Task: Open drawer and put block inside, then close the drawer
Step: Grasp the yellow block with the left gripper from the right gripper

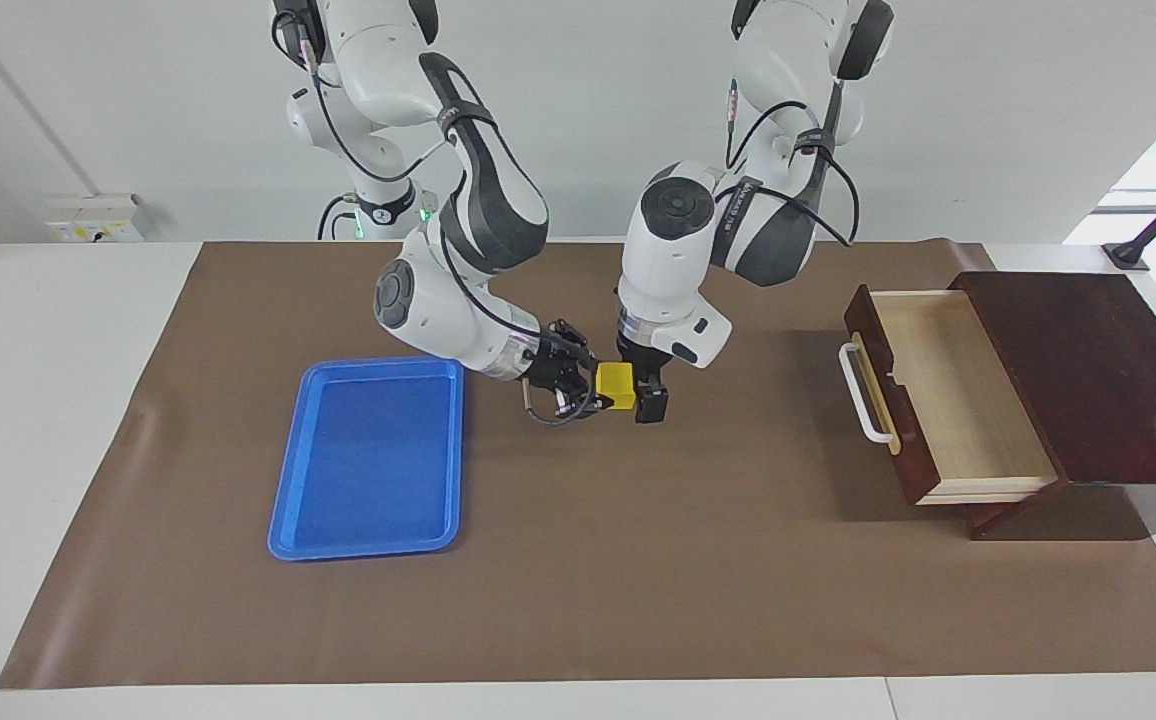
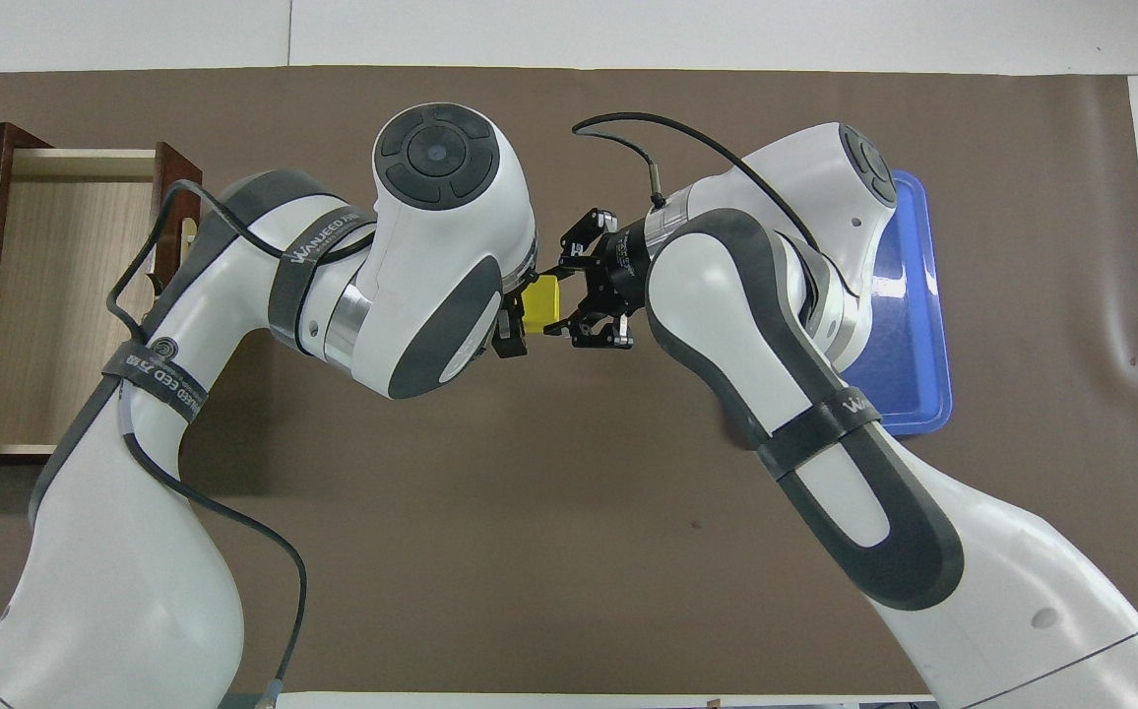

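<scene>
Yellow block (image 1: 616,385) clamped in right gripper (image 1: 588,388) above mat, left gripper (image 1: 638,395) spread around block, drawer (image 1: 948,395) pulled open toward left arm's end.

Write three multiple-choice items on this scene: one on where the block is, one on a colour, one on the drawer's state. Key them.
1. Where is the block?
A. in the drawer
B. on the tray
C. in the air between the two end effectors, over the brown mat

2. What colour is the tray?
A. blue
B. red
C. green

3. What state is the drawer in?
A. shut
B. pulled open and empty
C. open with the block inside

Key: 1 C, the left end effector and right end effector meet at the yellow cube above the mat. 2 A, its whole surface is blue. 3 B, its pale inside shows bare.
</scene>
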